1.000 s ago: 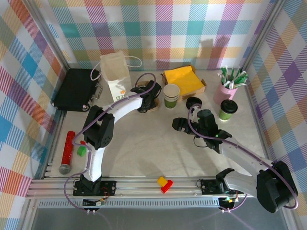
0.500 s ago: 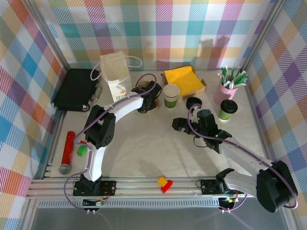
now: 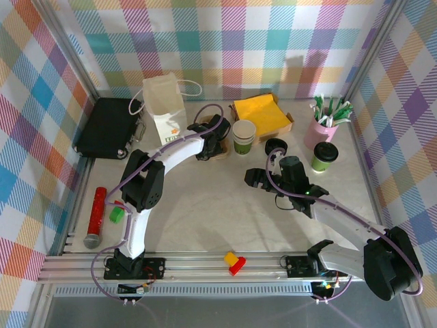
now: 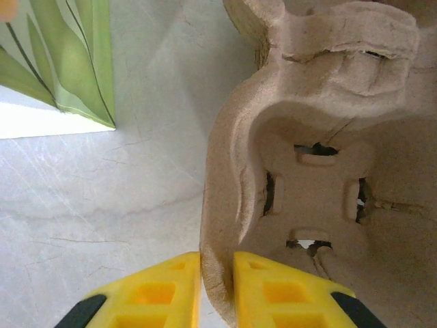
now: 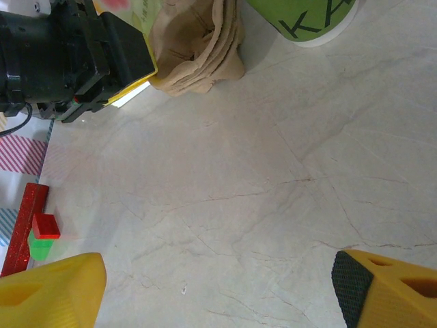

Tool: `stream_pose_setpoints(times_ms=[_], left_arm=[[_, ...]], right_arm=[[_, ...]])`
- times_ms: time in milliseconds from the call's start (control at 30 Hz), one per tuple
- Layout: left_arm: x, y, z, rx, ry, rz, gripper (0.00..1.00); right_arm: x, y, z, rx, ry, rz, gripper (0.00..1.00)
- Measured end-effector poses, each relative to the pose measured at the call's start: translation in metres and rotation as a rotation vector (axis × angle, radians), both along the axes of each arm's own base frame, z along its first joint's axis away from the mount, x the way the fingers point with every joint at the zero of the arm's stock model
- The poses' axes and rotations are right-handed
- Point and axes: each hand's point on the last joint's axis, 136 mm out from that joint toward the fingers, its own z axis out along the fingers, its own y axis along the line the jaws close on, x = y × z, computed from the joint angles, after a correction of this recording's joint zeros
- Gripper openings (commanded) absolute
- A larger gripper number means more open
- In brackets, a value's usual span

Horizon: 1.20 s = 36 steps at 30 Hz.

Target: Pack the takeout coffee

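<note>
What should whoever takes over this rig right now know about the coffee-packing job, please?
Left gripper: closed on the rim of the pulp carrier, which sits beside the white paper bag.
Right gripper: open and empty, over bare table.
Takeout coffee: lidded and upright at the table's right side, near the pink straw cup, with neither gripper on it.
Done: nothing packed yet.
Left: probably position the carrier, seat the coffee in it, then get it to the bag.

takeout coffee (image 3: 325, 155): paper, plastic-lidded | cup carrier (image 4: 321, 89): rough matt pulp
</note>
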Motion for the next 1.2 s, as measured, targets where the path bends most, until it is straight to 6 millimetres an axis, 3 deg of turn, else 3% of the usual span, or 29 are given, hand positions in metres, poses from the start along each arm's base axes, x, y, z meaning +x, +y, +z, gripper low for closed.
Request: stream_pose_setpoints(times_ms=[533, 1200], left_arm=[[0.000, 0.000, 0.004, -0.015, 0.004, -0.011, 0.05], [-0.010, -0.002, 0.051, -0.100, -0.049, -0.028, 0.00]], right_arm=[[0.000, 0.000, 0.000, -0.001, 0.001, 0.000, 0.87], [0.000, 0.000, -0.001, -0.002, 0.003, 0.000, 0.87]])
